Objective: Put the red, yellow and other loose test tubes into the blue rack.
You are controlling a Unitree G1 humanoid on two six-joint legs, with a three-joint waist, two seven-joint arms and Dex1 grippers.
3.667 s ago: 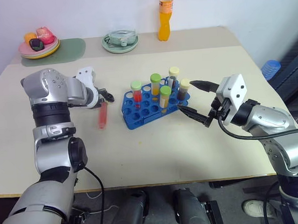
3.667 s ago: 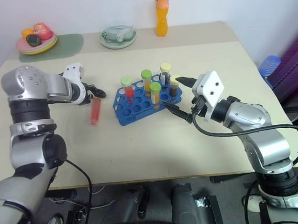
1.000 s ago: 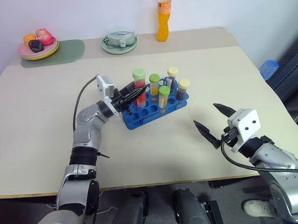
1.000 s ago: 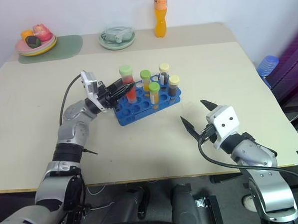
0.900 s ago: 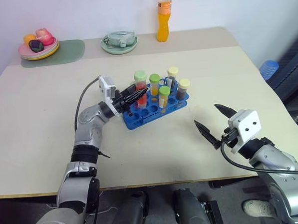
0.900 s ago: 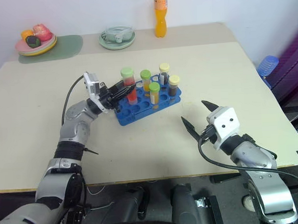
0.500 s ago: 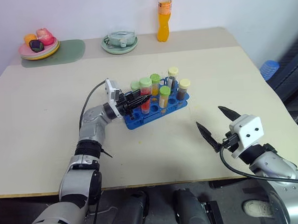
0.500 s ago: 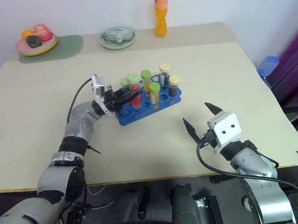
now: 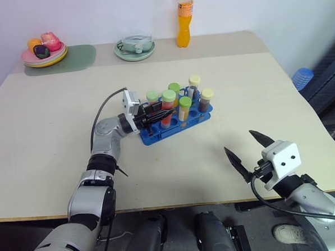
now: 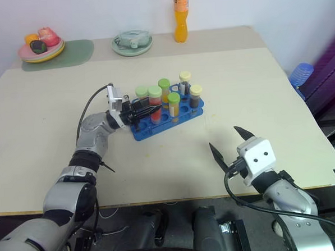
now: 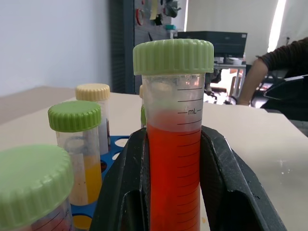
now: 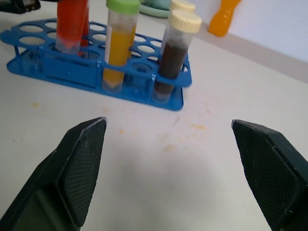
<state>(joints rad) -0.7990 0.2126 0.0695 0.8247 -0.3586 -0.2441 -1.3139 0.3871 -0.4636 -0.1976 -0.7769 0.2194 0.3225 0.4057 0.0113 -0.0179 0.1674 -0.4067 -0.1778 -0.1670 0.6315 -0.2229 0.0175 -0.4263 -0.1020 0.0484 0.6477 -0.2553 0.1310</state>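
Where tubes (image 9: pixel 181 102) crowd (rack (image 9: pixel 156 133)): bottle (image 9: pixel 185 19) behind

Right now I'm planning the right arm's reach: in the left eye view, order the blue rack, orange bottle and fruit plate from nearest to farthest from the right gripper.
From the right gripper:
1. Blue rack, mid-table, toward the robot's left.
2. Orange bottle, far edge.
3. Fruit plate, far left corner.

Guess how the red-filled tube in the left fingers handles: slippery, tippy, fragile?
The red tube looks like smooth clear plastic, so it could slip between the left gripper's fingers. Liquid fills most of it, so it is probably weighty for its size. Narrow and tall under its green cap, it would likely tip outside the blue rack.
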